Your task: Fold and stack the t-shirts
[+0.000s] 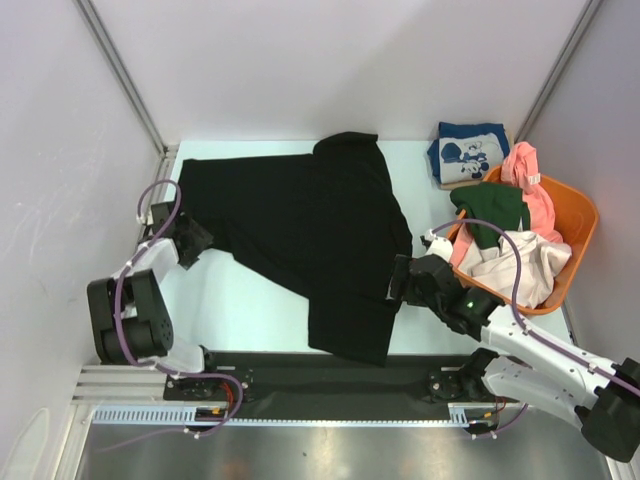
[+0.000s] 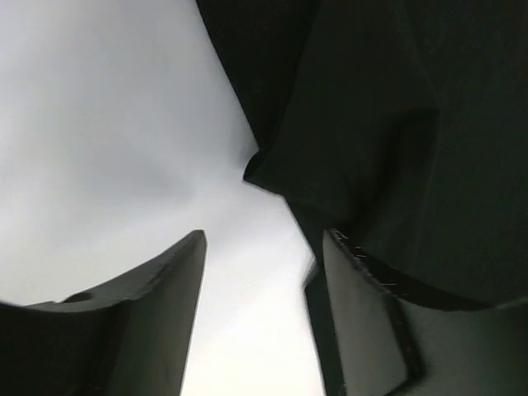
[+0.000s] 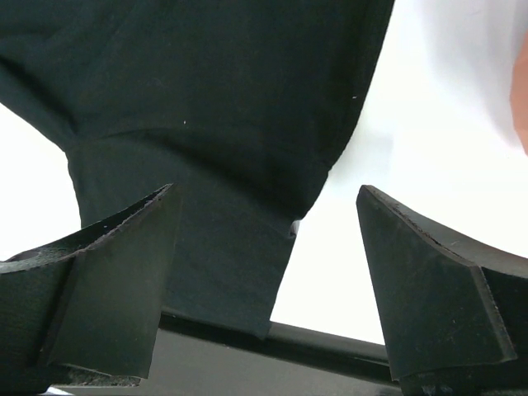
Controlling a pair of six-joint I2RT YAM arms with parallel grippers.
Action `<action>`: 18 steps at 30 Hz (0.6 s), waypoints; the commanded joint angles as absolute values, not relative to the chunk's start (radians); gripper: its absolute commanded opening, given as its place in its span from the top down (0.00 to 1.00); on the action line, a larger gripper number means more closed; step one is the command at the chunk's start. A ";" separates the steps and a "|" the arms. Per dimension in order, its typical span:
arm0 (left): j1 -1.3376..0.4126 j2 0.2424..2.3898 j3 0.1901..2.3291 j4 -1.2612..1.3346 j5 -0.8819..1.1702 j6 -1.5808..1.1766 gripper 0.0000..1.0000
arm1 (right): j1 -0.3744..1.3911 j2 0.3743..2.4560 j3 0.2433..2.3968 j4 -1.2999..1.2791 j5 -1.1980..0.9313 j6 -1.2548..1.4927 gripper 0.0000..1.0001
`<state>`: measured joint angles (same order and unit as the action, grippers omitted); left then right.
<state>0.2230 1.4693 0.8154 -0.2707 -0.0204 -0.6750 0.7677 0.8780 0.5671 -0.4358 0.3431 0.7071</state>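
A large black t-shirt [image 1: 310, 230] lies spread across the table, its bottom reaching the near edge. My left gripper [image 1: 198, 240] is open at the shirt's left edge; in the left wrist view [image 2: 264, 241] a shirt corner [image 2: 396, 124] lies just ahead and beside the right finger. My right gripper [image 1: 400, 280] is open at the shirt's right edge; in the right wrist view [image 3: 266, 194] a flap of black cloth [image 3: 206, 107] lies between the jaws, not gripped. A folded navy tee [image 1: 468, 152] lies at the back right.
An orange basket [image 1: 585, 215] at the right holds pink [image 1: 530, 185], dark green [image 1: 492, 205] and off-white [image 1: 520, 265] tees; its edge shows in the right wrist view [image 3: 522, 107]. A black rail [image 1: 330, 375] runs along the table's near edge. White walls enclose the table.
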 commanded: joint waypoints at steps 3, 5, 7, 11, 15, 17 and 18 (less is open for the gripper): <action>0.233 1.565 0.830 -0.072 0.040 -0.756 0.39 | 0.767 0.867 0.583 -0.431 0.339 0.698 0.10; 0.232 1.591 0.839 -0.075 0.029 -0.759 0.40 | 0.767 0.853 0.578 -0.436 0.342 0.693 0.10; 0.233 1.612 0.839 -0.068 0.009 -0.767 0.43 | 0.762 0.850 0.577 -0.440 0.345 0.692 0.10; 0.233 1.631 0.834 -0.057 0.003 -0.776 0.49 | 0.759 0.853 0.580 -0.442 0.342 0.684 0.10; 0.233 1.618 0.822 -0.034 -0.029 -0.790 0.61 | 0.761 0.851 0.581 -0.457 0.347 0.683 0.10; 0.232 1.612 0.833 -0.043 -0.037 -0.788 0.69 | 0.759 0.841 0.577 -0.465 0.348 0.687 0.11; 0.232 1.612 0.836 -0.057 -0.041 -0.788 0.72 | 0.759 0.838 0.575 -0.469 0.348 0.690 0.11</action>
<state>0.2256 1.6276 0.8135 -0.0807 -0.0067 -0.7742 0.7635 0.8623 0.5667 -0.4545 0.3321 0.6983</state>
